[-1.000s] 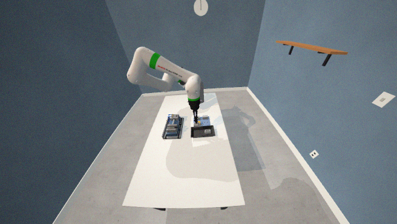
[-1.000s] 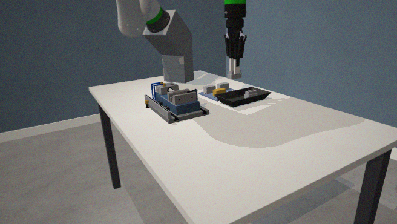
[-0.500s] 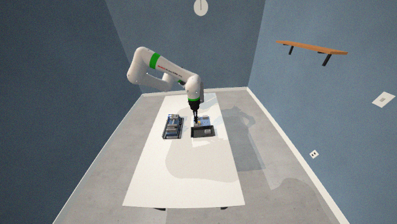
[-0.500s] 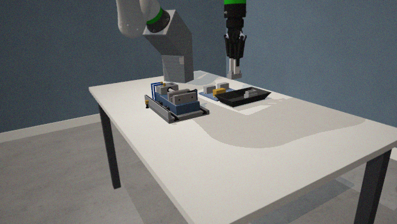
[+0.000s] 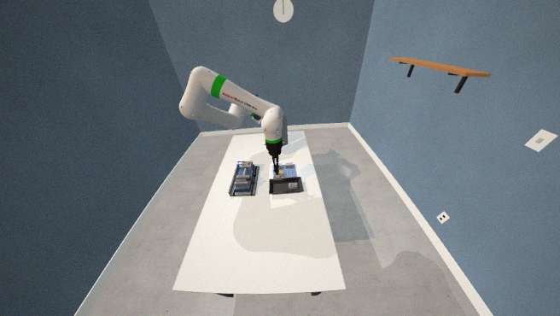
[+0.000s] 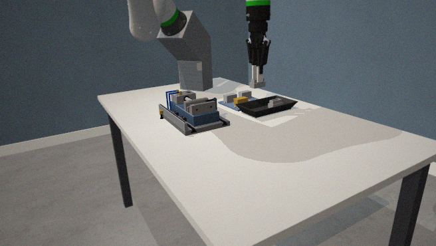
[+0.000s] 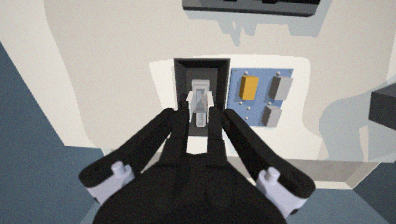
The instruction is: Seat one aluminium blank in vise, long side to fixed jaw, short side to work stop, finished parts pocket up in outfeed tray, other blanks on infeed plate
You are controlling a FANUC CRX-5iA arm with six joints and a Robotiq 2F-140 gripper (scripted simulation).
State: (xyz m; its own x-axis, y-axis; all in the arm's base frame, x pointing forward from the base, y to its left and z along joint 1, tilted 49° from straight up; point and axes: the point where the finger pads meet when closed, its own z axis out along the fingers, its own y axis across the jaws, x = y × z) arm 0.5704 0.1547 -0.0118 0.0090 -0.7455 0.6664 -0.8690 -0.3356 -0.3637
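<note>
My gripper [image 6: 257, 80] hangs high above the table and is shut on a grey aluminium piece [image 6: 257, 79] held upright; it looks like a finished part. In the wrist view the held piece [image 7: 199, 109] sits between my fingers, straight over the black outfeed tray. Another grey finished part [image 6: 273, 102] lies in the tray [image 6: 266, 106]. The blue infeed plate [image 7: 260, 97] beside the tray carries one brass blank [image 7: 248, 87] and two aluminium blanks [image 7: 280, 86] [image 7: 271, 115]. The vise [image 6: 194, 110] stands to the left; I see no blank in its opening.
The arm's grey pedestal [image 6: 194, 56] stands behind the vise. The vise's blue hoses [image 6: 170, 98] are at its far end. The vise's edge shows at the top of the wrist view [image 7: 250, 6]. The table's edge [image 6: 159, 186] runs at the front left.
</note>
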